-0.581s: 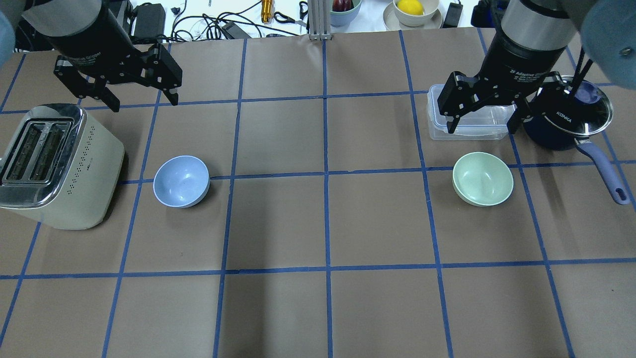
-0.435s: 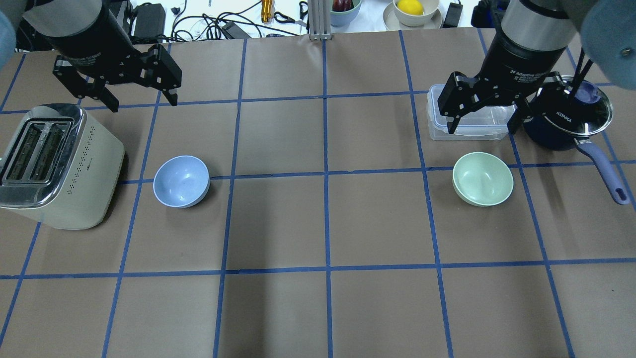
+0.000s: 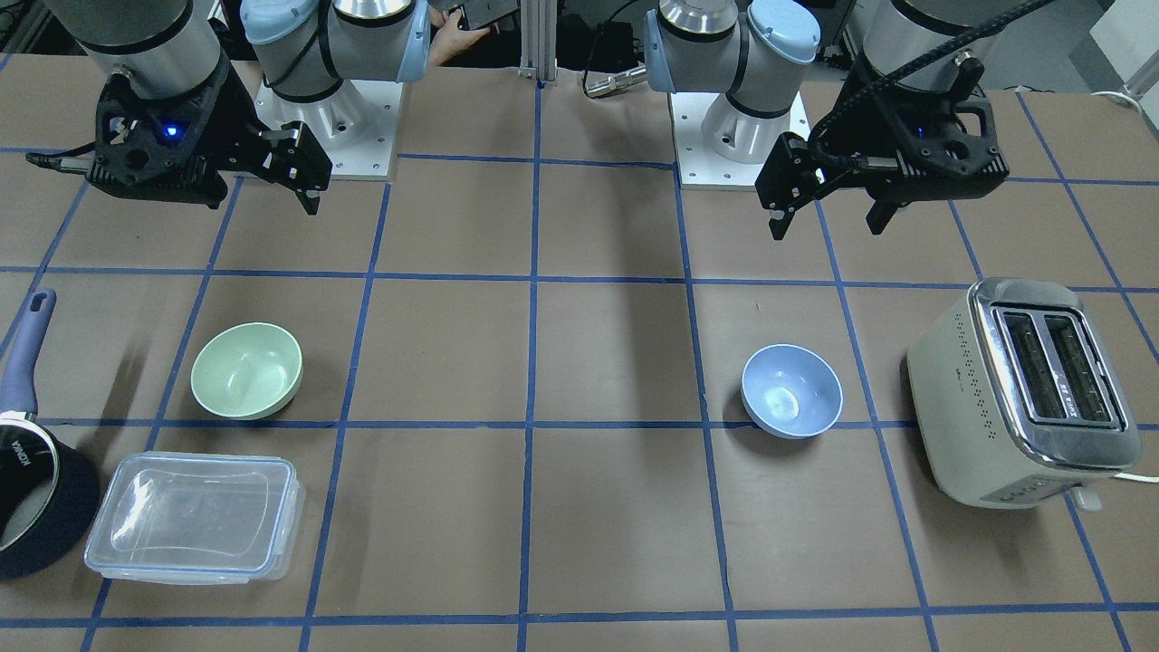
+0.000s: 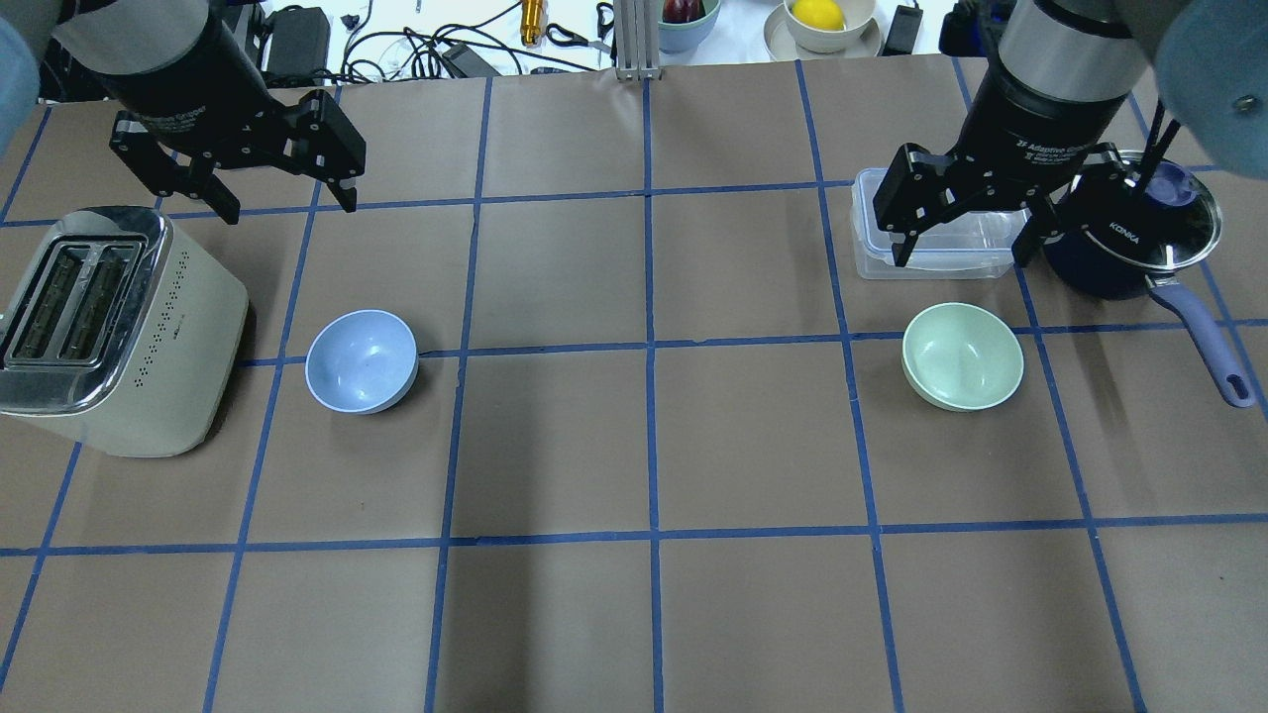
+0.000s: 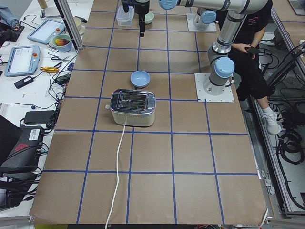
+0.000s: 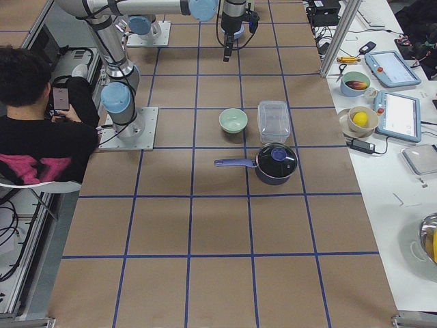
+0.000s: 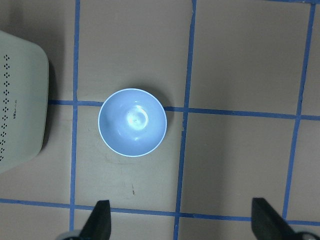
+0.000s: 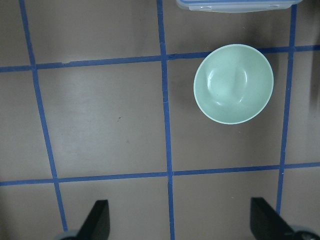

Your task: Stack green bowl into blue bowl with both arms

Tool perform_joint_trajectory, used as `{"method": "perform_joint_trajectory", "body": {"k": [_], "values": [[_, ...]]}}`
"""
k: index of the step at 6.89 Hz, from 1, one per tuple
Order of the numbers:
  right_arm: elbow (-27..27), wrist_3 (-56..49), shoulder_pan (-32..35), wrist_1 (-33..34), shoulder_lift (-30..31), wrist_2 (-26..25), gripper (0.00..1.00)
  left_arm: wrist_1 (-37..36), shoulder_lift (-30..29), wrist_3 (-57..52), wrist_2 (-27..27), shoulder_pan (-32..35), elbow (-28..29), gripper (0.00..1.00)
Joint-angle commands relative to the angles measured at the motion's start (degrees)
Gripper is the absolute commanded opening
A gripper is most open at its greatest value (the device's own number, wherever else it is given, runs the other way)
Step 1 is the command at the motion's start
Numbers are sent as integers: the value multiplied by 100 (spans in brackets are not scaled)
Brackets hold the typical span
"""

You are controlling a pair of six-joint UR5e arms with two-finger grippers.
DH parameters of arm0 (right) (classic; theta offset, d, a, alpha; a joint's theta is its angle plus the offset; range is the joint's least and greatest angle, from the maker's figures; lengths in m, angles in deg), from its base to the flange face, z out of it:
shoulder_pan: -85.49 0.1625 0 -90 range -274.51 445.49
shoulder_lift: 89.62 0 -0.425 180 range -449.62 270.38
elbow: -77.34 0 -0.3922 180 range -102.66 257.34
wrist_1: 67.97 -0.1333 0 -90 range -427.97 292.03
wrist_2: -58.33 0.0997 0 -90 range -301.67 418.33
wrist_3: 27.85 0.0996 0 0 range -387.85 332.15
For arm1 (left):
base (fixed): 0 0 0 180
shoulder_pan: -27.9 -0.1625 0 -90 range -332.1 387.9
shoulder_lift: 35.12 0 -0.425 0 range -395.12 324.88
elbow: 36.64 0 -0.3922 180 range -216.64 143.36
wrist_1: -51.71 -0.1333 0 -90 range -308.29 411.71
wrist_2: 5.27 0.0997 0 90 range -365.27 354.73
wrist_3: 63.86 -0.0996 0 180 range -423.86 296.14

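Observation:
The green bowl (image 4: 963,356) stands upright and empty on the table's right part; it also shows in the front view (image 3: 246,371) and the right wrist view (image 8: 233,83). The blue bowl (image 4: 362,360) stands upright and empty on the left, beside the toaster; it also shows in the front view (image 3: 791,390) and the left wrist view (image 7: 132,122). My left gripper (image 4: 288,205) is open and empty, high above the table, behind the blue bowl. My right gripper (image 4: 959,255) is open and empty, high above the table, behind the green bowl.
A cream toaster (image 4: 99,327) stands left of the blue bowl. A clear lidded box (image 4: 931,238) and a dark navy saucepan (image 4: 1129,243) with a glass lid stand behind the green bowl; the pan's handle (image 4: 1204,342) points right of it. Cables and dishes lie beyond the table's far edge.

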Motion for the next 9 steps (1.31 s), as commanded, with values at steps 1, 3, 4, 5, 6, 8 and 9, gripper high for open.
{"method": "perform_joint_trajectory", "body": {"k": [1, 3, 4, 5, 6, 8, 9], "values": [[0, 151, 2, -35, -1, 0, 100, 83, -64, -89, 50, -72, -226, 100], [0, 144, -6, -78, -1, 1, 100, -1645, -519, -133, -3, -81, -1435, 100], [9, -48, -93, -1, -62, -8, 100, -2274, -870, -116, 6, -81, -1824, 100], [26, -389, -364, 131, -149, -34, 99, -2768, -1187, -125, 23, -81, -2062, 100], [166, -793, -993, 210, -394, 61, 95, -2973, -1503, -125, 172, -81, -2108, 100], [753, -1339, -1832, 1383, -807, 45, 100, -3071, -1997, -125, 278, -81, -2214, 99], [1156, -1577, -1887, 1702, -940, 71, 100, -3376, -2147, -159, 270, -72, -2214, 49]]}}
